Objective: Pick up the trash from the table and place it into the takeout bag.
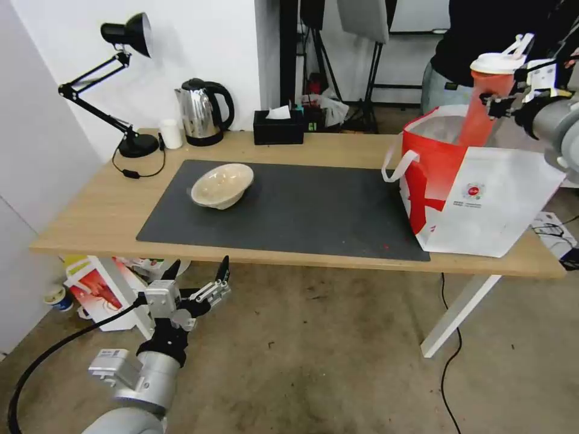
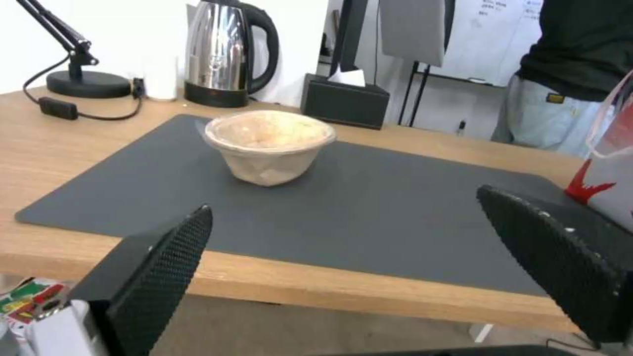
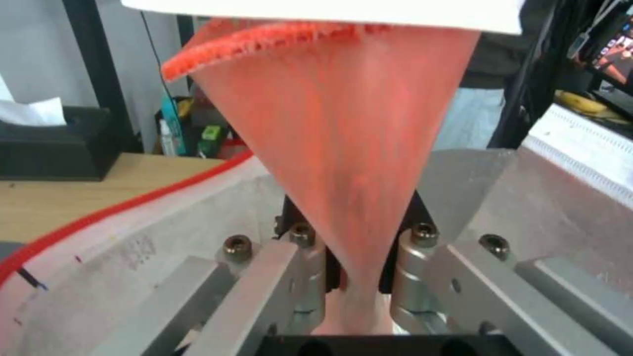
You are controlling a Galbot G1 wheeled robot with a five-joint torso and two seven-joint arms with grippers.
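right gripper [image 1: 503,99] clamped on red cup [image 1: 490,99], above takeout bag [image 1: 476,199] mouth at 2 o'clock, for dropping | left gripper [image 1: 196,278] spread wide, empty, parked at 7 o'clock; beige bowl [image 1: 221,185] awaits

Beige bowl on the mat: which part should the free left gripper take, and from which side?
A judgement: pinch the rim of the beige bowl on its near edge, coming from the table's front, where the open left gripper hangs below the edge. The bowl sits tilted on the dark mat, its walls flaring too wide to span, and its rim is thin and exposed.
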